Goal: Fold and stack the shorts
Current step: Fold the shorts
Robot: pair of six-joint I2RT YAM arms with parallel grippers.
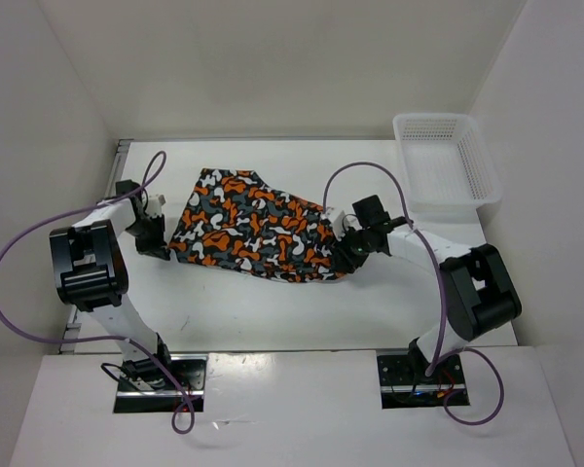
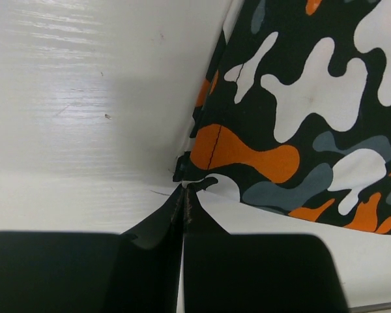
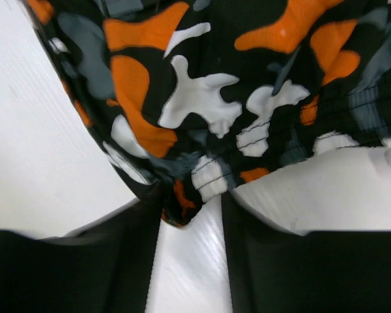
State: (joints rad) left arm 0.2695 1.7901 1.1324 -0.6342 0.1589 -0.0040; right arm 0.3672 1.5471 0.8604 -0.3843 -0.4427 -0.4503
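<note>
Mid-bench, the shorts stretch between both arms: the wrist views alone show the left gripper pinched tight on a corner and the right gripper releasing the gathered edge, above a white table between white walls.

Two arms, same build: white link shells, chunky black joint housings. Left arm and right arm each carry big black elbow block with slot cut-outs. Purple cable loops along each arm, from base up to wrist. Bases on black mounting plates; thin wires at right base. Left gripper and right gripper: matte black fingers, plain, unmarked.
</note>
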